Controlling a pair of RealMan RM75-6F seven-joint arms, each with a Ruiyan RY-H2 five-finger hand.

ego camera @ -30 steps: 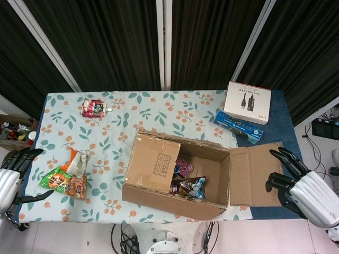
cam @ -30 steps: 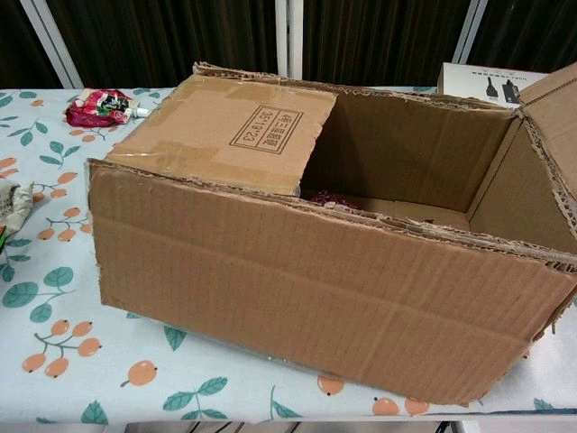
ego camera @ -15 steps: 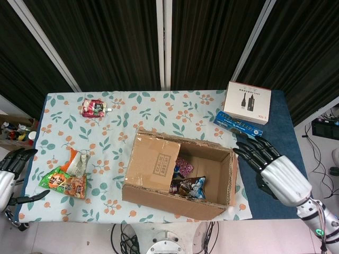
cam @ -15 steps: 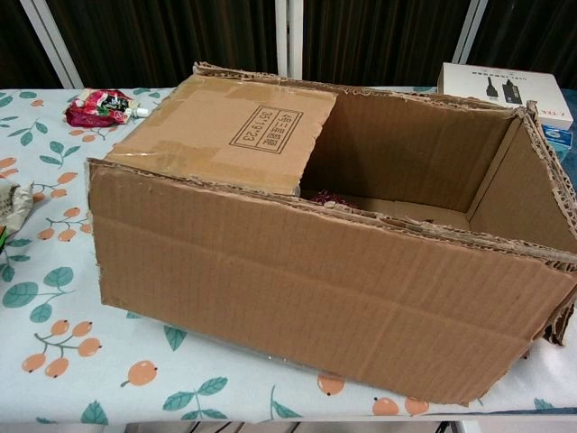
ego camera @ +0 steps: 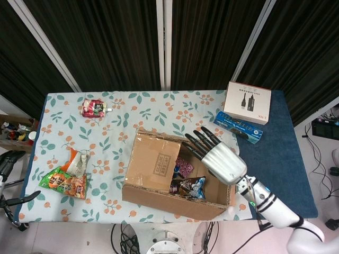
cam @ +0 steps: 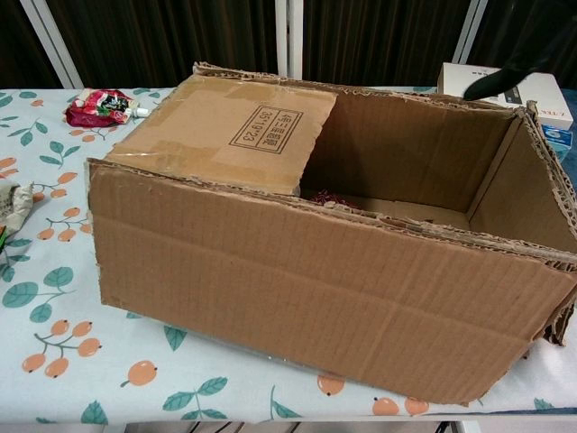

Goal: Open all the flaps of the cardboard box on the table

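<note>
- While 1 flap [ego camera: 153,163] lies folded over the left half of the cardboard box [ego camera: 175,203], the right hand [ego camera: 220,159] hangs above the open right half, fingers [ego camera: 197,138] spread and holding nothing, pointing toward that flap, likely to lift it.
- Sitting near the front edge of the floral worktop [ego camera: 122,114], the box shows snack packets [ego camera: 186,185] inside.
- Left hand [ego camera: 9,161] waits off the worktop's left edge; whether its fingers are apart or curled, I cannot tell.
- White carton [ego camera: 247,102] and blue pack [ego camera: 238,127] sit clear behind.
</note>
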